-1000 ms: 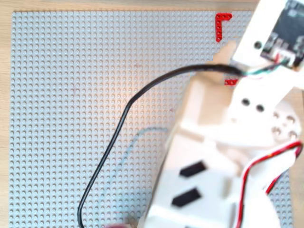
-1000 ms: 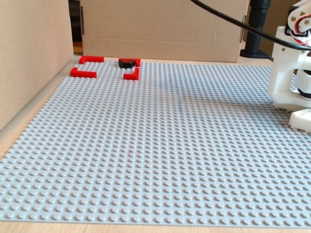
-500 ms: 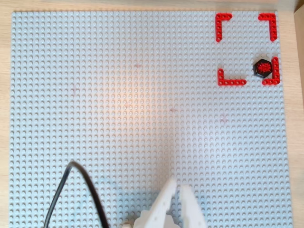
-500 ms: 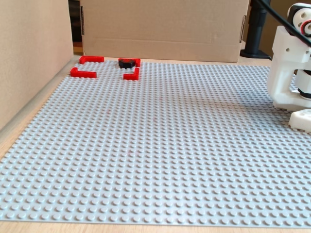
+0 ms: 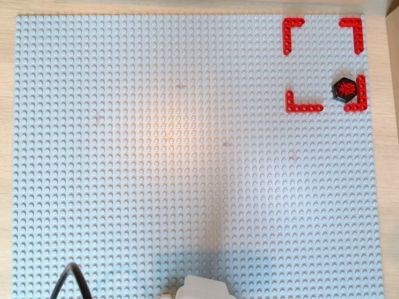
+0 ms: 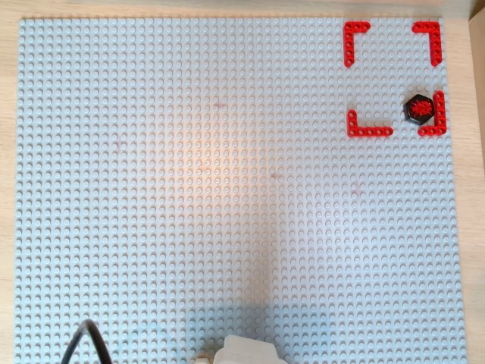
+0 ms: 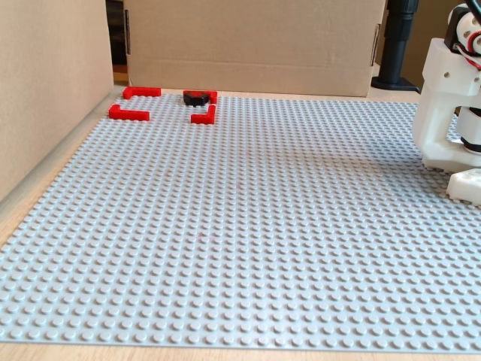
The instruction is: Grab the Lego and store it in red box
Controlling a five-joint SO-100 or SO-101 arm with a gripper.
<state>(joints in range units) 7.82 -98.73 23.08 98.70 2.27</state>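
Overhead views
Baseplate: a large light-grey studded Lego baseplate (image 5: 187,156) fills nearly the whole frame in both overhead views; pale wooden tabletop (image 5: 6,156) shows as thin strips along its top, left and right edges.
Red box: four thin red L-shaped corner brackets mark out a square, the red box (image 5: 293,28), in the upper right corner of the baseplate; gaps separate the brackets.
Lego: the small black hexagonal Lego (image 5: 344,90) lies inside the red box, in its lower right corner, reddish star-like centre facing up; it sits just beside, perhaps touching, the lower right bracket (image 5: 360,99).
Arm: only a white piece of the arm's base (image 5: 202,289) shows at the bottom edge, with a black cable (image 5: 68,277) curving in at the lower left.
Hand: not in the picture in either overhead view, so I cannot tell whether it is wide or narrow.

Fixed view
Lego: seen low from the side, the Lego (image 7: 197,97) is a dark flat piece at the far left of the baseplate (image 7: 248,226), within the red box (image 7: 129,113), near its far right bracket.
Backdrop: brown cardboard panels (image 7: 255,41) stand behind and to the left of the baseplate.
Arm: the white arm body (image 7: 451,98) stands at the right edge, well apart from the red box.
Hand: outside this view too; its state cannot be told.
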